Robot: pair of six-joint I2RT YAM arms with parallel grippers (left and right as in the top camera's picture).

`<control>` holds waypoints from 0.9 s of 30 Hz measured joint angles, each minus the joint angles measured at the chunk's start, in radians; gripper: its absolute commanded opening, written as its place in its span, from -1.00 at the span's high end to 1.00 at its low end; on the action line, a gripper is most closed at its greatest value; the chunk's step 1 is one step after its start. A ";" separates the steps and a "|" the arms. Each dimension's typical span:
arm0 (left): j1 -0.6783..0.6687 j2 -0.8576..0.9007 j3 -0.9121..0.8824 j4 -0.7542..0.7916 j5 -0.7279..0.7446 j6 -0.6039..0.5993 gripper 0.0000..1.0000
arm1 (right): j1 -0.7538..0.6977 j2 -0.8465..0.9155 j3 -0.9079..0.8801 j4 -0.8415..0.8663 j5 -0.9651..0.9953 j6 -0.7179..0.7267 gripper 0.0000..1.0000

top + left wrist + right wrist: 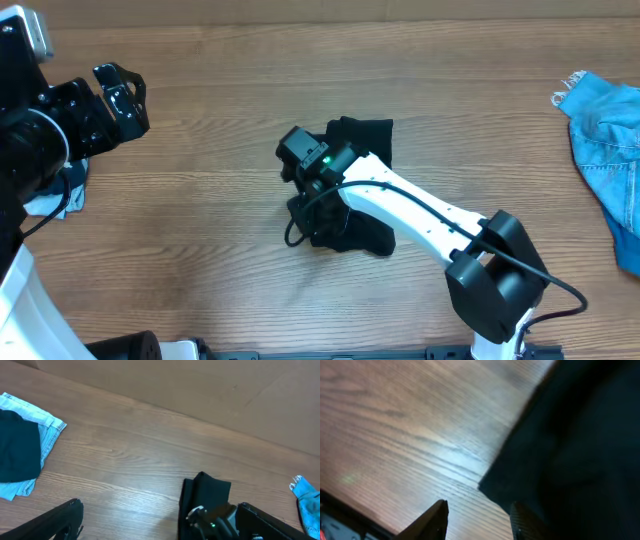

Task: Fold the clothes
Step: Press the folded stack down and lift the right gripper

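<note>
The clothes (355, 215) are a plain black garment gathered into a small bundle in the middle of the table, also seen in the left wrist view (205, 495). My right gripper (295, 170) hangs over the bundle's left edge. In its wrist view the right gripper (477, 522) is open, with bare wood between the fingers and one finger (525, 520) against the edge of the black cloth (570, 435). My left gripper (125, 95) is far off at the upper left, wide open and empty (160, 530).
A bright blue frayed denim garment (605, 140) lies at the table's right edge, its tip showing as blue denim (307, 502). A pale denim piece (50, 435) with a dark cloth (17, 450) on it lies at the left, under the left arm.
</note>
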 measured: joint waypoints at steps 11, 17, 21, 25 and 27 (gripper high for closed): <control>0.000 0.000 0.000 0.000 0.000 0.000 -1.00 | -0.282 -0.050 0.148 -0.087 0.057 0.024 0.92; 0.000 0.000 0.000 0.000 0.000 0.000 -1.00 | -0.376 -0.050 0.124 -0.159 0.025 0.026 0.92; 0.000 0.000 0.000 0.000 0.000 0.000 -1.00 | -0.332 -0.050 0.008 -0.113 -0.043 0.026 0.92; 0.000 0.000 0.000 0.000 0.000 0.000 -1.00 | -0.244 -0.050 -0.114 -0.081 -0.132 0.026 0.92; 0.000 0.000 0.000 0.000 0.000 0.000 -1.00 | -0.191 -0.050 -0.132 -0.091 -0.167 0.026 0.92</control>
